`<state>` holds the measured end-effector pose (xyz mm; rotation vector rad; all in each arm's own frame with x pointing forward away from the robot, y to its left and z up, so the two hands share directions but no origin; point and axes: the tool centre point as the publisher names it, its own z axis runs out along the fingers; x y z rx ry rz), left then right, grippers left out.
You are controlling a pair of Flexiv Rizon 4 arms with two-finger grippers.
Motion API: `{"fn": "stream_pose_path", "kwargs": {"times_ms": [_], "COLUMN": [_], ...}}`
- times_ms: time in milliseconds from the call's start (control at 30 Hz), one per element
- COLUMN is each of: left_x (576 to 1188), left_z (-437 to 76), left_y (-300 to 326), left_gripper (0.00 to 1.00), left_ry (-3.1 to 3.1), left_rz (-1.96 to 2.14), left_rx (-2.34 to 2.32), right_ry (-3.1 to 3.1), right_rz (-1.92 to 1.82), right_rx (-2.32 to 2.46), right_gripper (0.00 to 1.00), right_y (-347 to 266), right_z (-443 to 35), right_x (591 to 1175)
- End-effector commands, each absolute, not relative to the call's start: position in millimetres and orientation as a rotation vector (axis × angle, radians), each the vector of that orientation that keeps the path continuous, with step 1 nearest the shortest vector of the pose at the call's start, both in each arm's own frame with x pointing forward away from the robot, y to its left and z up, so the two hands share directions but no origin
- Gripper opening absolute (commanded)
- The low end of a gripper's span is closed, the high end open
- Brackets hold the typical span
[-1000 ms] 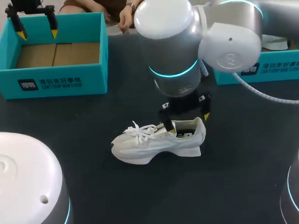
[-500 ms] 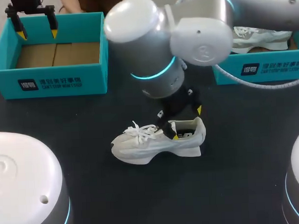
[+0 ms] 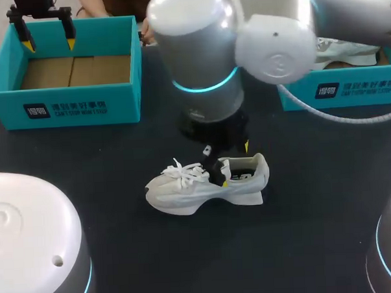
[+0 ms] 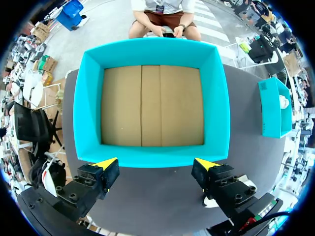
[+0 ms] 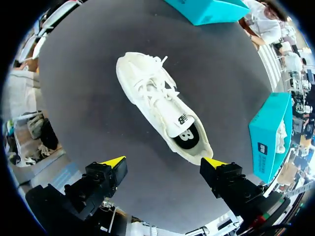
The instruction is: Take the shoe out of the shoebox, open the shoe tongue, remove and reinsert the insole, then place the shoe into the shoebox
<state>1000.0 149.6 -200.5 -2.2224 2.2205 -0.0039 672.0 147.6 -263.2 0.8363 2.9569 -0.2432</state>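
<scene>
Our right gripper (image 5: pixel 163 162) hangs spread above the white sneaker (image 5: pixel 165 110), which lies mid-table with its toe at nine o'clock, likely lining up on the heel collar. Our left gripper (image 4: pixel 155 164), also spread, hovers over the empty shoebox (image 4: pixel 152 156) at ten o'clock, out of the way.

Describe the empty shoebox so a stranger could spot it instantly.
On the dark table, look at the far left corner, by the left gripper. The teal shoebox there shows bare cardboard inside; the other teal box holds a pale shoe.
</scene>
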Motion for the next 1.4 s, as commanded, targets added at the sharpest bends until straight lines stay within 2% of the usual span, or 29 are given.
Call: {"fn": "stream_pose_path", "kwargs": {"times_ms": [33, 233, 1000, 1267, 1400], "left_x": [1000, 1000, 1000, 1000, 1000], "left_z": [-200, -200, -200, -200, -200], "left_y": [150, 150, 150, 150, 150], "left_gripper": [1.00, 1.00, 1.00, 1.00, 1.00], "left_ry": [2.221, 2.221, 2.221, 2.221, 2.221], "left_rz": [-0.002, -0.002, -0.002, -0.002, -0.002], "left_rx": [-2.222, -2.222, -2.222, -2.222, -2.222], "right_ry": [3.152, 3.078, 3.078, 2.923, 2.926], "right_rz": [0.351, 0.388, 0.388, 0.873, 0.914], "right_rx": [0.262, -0.066, -0.066, -0.071, -0.095], "right_gripper": [1.00, 1.00, 1.00, 1.00, 1.00], "right_y": [130, 125, 125, 101, 90], "right_z": [-260, -262, -262, -273, -282], "right_x": [670, 668, 668, 679, 684]}}
